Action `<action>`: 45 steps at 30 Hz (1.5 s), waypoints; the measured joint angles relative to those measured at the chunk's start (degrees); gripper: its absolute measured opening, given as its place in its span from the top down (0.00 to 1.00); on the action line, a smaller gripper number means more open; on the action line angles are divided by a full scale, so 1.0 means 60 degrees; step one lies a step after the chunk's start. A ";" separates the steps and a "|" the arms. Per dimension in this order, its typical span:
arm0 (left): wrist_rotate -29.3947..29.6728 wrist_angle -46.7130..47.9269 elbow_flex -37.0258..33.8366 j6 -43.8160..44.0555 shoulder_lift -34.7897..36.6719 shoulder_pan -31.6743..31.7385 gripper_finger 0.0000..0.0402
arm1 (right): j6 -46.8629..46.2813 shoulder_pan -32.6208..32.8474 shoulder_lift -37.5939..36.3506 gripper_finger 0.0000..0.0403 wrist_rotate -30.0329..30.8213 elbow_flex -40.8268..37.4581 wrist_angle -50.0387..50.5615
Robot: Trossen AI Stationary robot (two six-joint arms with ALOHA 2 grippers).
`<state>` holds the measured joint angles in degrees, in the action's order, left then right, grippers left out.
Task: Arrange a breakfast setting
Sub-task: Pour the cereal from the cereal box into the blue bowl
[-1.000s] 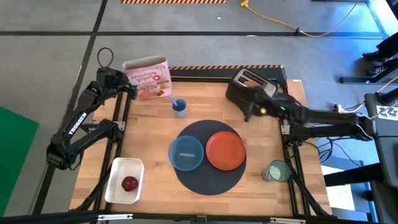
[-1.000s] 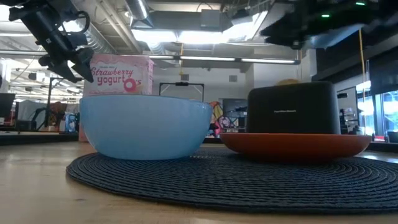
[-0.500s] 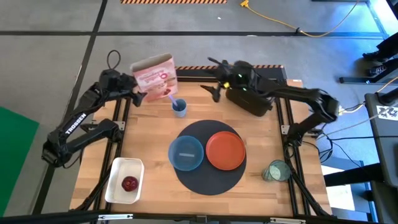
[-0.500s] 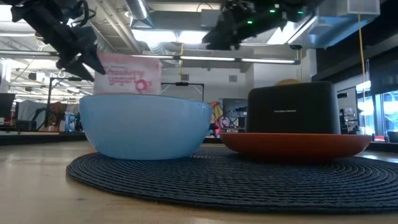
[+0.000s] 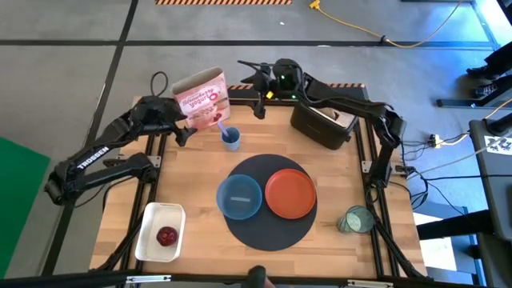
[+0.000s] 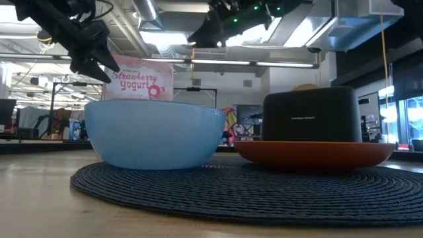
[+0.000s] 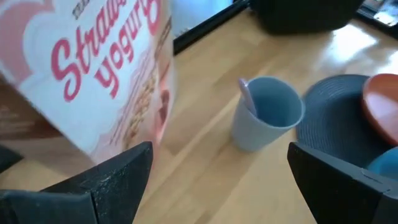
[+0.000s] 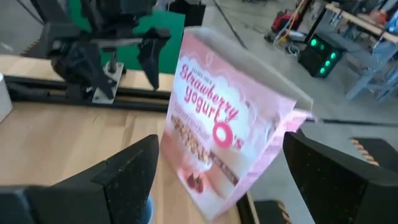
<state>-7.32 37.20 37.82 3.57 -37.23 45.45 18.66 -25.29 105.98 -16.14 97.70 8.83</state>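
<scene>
A pink cardboard cereal box (image 5: 203,99) printed "Strawberry yogurt O's" stood tilted at the far left part of the wooden table (image 5: 192,168); the left gripper (image 5: 178,128) hung just beside its near-left face with its dark fingers (image 7: 118,180) spread wide, and no frame showed them touching the card; the right gripper (image 5: 250,90) hovered at the box's other side, above the table's far edge, jaws likewise spread, its fingers (image 8: 127,171) framing the box without closing on it. Just beside the box stood a small grey-blue cup (image 5: 230,138) with a pale handle, perhaps the spoon, leaning inside, though its bowl end was hidden. On the large dark round woven mat (image 5: 269,228) in the middle sat a light blue bowl (image 5: 239,196) and an orange plate (image 5: 290,194), side by side and about touching; the bowl's contents could not be made out. A black toaster (image 5: 322,124) stood at the far right, partly covered by the right arm; in the low view most of its body showed behind the plate. A pale green cup (image 5: 354,220) sat at the near right edge; a white rectangular tray (image 5: 152,224) at the near left held one dark red fruit (image 5: 166,237).
</scene>
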 joint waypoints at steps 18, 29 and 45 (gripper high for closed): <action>0.4829 -0.0344 -0.0005 -0.0187 0.0287 -0.1039 0.08 | 0.0575 -0.0646 0.1099 0.17 -0.0820 0.1014 0.0161; 0.4675 -0.0852 -0.0007 -0.0124 -0.1432 0.0603 0.08 | 0.0469 -0.0668 0.1095 0.17 -0.2205 0.0982 0.1004; 0.1121 -0.2072 -0.0007 -0.0943 -0.3299 0.1505 0.08 | 0.1166 -0.0676 0.1095 0.17 -0.3337 0.0978 0.1634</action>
<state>-0.59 24.77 37.78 -2.09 -57.02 54.48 25.65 -29.34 112.55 -36.16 103.57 18.63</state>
